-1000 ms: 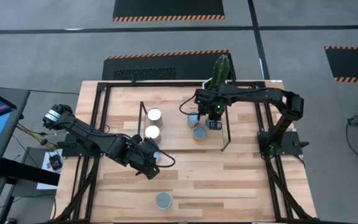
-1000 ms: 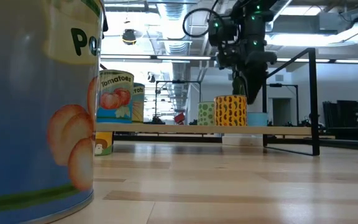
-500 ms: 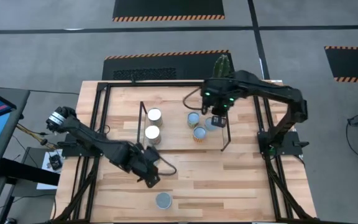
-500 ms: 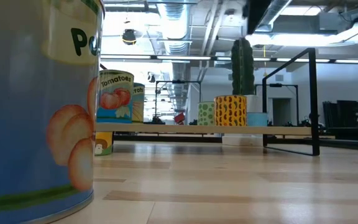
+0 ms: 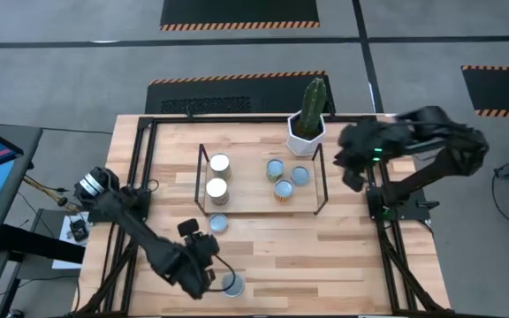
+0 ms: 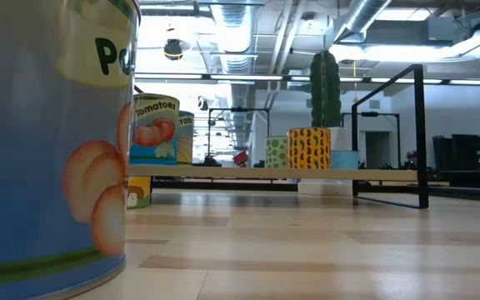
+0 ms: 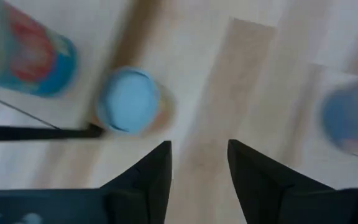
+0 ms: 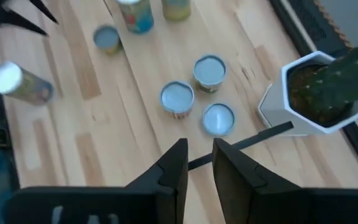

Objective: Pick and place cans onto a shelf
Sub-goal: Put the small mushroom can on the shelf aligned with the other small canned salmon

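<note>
Gone from over the shelf since a second ago: right gripper (image 8: 199,163), now off at 3 o'clock by the table edge, fingers parted by a slim gap, nothing between them. Dropped meanwhile from table centre toward 6 o'clock: left gripper (image 7: 197,163), fingers spread and empty, close beside a lone round-topped tin with a blue printed label (image 5: 231,283).

Roughly two thirds done, by the look of it: five small cylindrical cans (image 5: 283,188) upright on the low black-rod shelf with its pale wood board (image 5: 320,181), two at its 9 o'clock end, three toward 3 o'clock. Left to shelve: that 6 o'clock tin and a blue-topped one (image 5: 218,223) on the table just outside the rack's front.

Smooth printed labels, dull metal lids, matte grain on the light wooden table (image 5: 343,256). At 12 o'clock, white hexagonal pot with a green ribbed cactus (image 5: 306,132).
</note>
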`<state>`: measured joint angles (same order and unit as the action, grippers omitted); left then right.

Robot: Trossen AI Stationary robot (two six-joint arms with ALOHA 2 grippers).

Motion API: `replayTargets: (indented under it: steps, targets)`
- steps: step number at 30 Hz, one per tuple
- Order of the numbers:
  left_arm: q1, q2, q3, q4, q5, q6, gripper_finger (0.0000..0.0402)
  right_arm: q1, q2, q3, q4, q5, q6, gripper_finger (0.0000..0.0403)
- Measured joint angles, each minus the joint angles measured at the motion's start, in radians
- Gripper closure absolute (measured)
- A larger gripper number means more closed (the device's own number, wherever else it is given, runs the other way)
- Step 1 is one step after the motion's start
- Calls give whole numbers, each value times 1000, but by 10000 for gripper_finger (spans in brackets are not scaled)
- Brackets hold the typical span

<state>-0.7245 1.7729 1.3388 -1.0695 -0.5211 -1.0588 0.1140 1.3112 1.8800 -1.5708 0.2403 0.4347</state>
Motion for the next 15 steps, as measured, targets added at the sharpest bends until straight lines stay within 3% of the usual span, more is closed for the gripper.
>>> replayTargets:
  steps: [4, 10, 15]
  targets:
    - [-30, 73, 0, -44, -129, 31, 251, 85, -68, 0, -1, 56, 83, 305]
    - [0, 161, 0, -47, -17, 56, 250, 175, -123, 0, 0, 110, 141, 305]
    - [40, 155, -1, -50, -60, 121, 250, 215, -129, 0, 0, 122, 142, 305]
